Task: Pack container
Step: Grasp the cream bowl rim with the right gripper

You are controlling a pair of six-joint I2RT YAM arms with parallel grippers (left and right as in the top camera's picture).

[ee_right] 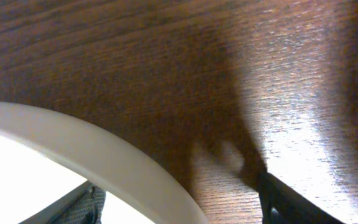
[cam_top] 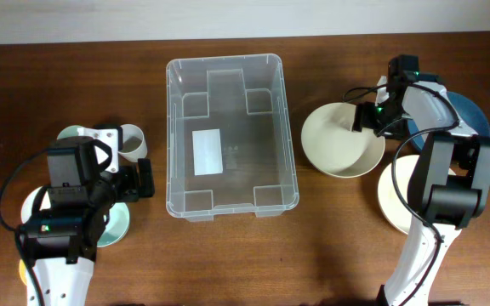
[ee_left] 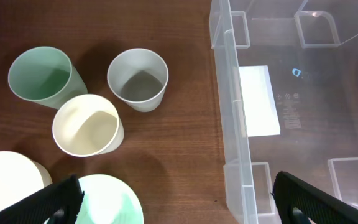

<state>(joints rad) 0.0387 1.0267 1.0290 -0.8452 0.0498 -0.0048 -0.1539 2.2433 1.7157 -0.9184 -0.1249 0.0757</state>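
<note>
The overhead camera looks straight down on the worktop [cam_top: 313, 246] from well above. It takes in both arms at the near edge and the container [cam_top: 245, 170] between them. The left wrist camera faces down from mid height, over the container's left wall, its white label [ee_left: 258, 101] and a grey cup [ee_left: 138, 78]; the overhead view shares these. The right wrist camera sits very close to the wood, showing only part of the rim of a cream bowl [ee_right: 104, 168], which the overhead view shows almost whole.
</note>
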